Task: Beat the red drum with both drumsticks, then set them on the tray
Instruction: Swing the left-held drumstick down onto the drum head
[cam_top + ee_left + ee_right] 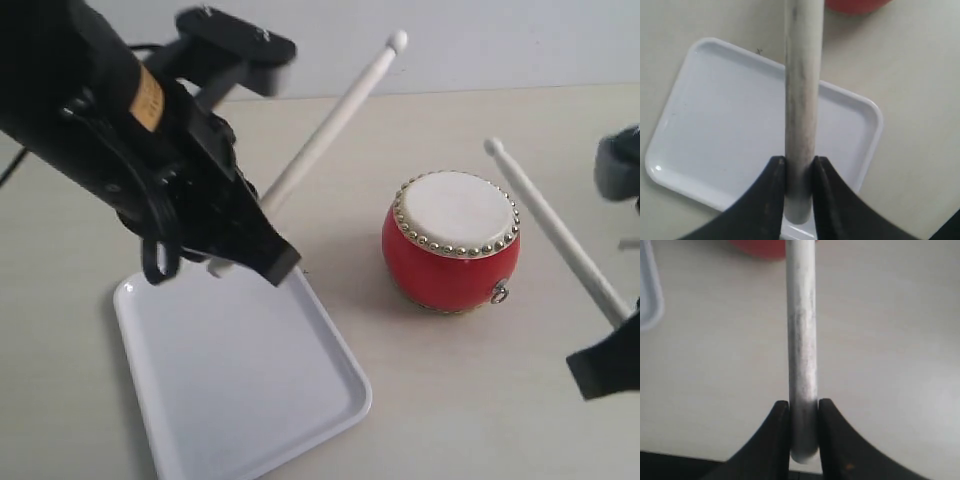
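Note:
The red drum (452, 242) stands on the table right of centre, its cream head ringed with brass studs; a slice of it shows as red drum (856, 5) and red drum (760, 247). My left gripper (262, 252) is shut on the butt of one drumstick (325, 125), which slants up and away, tip high behind the drum. This drumstick (802, 85) runs over the white tray (715, 125). My right gripper (612, 345) is shut on the other drumstick (555, 232), whose tip hangs just right of the drumhead. That drumstick (802, 330) sits between the jaws.
The white tray (230, 385) lies at the front left, under the left arm, one corner near the drum. A corner of the tray (647, 287) shows in the right wrist view. Pale tabletop (480, 400) surrounds everything.

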You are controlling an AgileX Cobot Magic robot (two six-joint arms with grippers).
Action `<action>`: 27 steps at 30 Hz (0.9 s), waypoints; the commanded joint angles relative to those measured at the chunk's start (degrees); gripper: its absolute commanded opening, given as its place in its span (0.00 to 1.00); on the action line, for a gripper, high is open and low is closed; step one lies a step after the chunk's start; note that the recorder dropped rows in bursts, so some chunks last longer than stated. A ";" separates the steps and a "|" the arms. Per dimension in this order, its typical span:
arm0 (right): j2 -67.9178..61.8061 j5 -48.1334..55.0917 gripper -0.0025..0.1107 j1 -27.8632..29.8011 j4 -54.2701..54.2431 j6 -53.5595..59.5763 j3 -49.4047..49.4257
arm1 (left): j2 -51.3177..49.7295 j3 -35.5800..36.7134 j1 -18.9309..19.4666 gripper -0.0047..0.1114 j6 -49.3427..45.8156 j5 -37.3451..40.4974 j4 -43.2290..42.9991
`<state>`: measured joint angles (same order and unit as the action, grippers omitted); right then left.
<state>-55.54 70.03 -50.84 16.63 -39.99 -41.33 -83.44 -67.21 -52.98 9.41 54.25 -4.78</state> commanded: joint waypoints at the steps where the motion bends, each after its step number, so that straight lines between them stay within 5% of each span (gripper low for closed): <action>1: -5.48 -4.07 0.02 0.20 -4.36 1.36 5.84 | 5.11 -0.24 0.48 0.04 -0.35 1.31 -1.14; 8: -7.35 -1.89 0.02 0.20 -0.26 1.36 2.66 | 3.21 0.30 0.37 0.04 -1.94 2.84 0.19; 15: 2.23 -0.07 0.02 0.20 -0.14 2.87 -6.41 | -9.35 0.54 0.37 0.04 -9.00 0.43 6.57; 22: 7.79 -0.07 0.02 0.20 -1.01 3.46 -5.36 | -22.21 -0.75 0.37 0.04 -12.54 5.09 6.69; 27: 7.43 -0.07 0.02 0.20 -0.38 3.46 -5.03 | -20.65 -1.81 0.37 0.04 -11.74 5.47 6.59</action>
<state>-48.02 70.14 -50.84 15.67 -37.00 -46.59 -106.24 -67.99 -52.61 -2.31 59.29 1.45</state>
